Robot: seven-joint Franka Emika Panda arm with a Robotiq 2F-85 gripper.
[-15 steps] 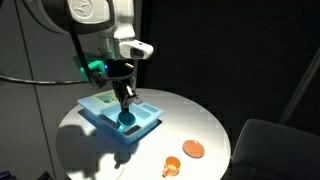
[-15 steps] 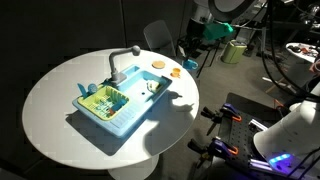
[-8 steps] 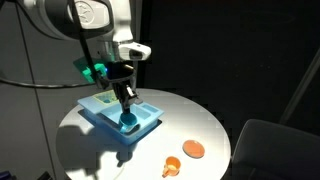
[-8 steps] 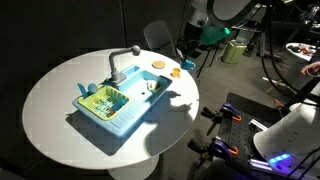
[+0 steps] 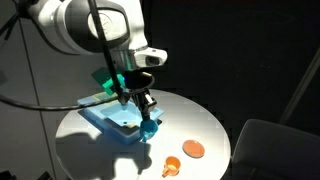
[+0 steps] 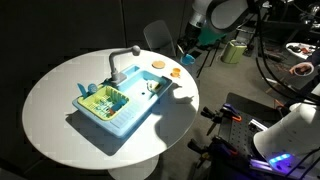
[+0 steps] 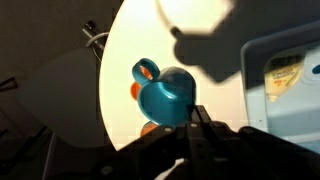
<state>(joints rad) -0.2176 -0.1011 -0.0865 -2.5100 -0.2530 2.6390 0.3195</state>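
1. Teal cup (image 7: 165,95) is in the gripper, over the white table (image 5: 212,122), just beside the blue toy sink (image 5: 105,112).
2. Gripper (image 5: 148,117): jaws narrow, clamped on the cup.
3. Orange cup (image 5: 172,165) & orange plate (image 5: 193,149) sit nearby on the table, apart from the sink.

Round white table (image 6: 50,112); dark backdrop, perhaps curtain (image 5: 240,50); grey chair (image 5: 272,146); cluttered lab (image 6: 290,60) beyond.

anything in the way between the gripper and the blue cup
Nothing visible does: the gripper is shut on the blue cup, holding it over the white table beside the toy sink.
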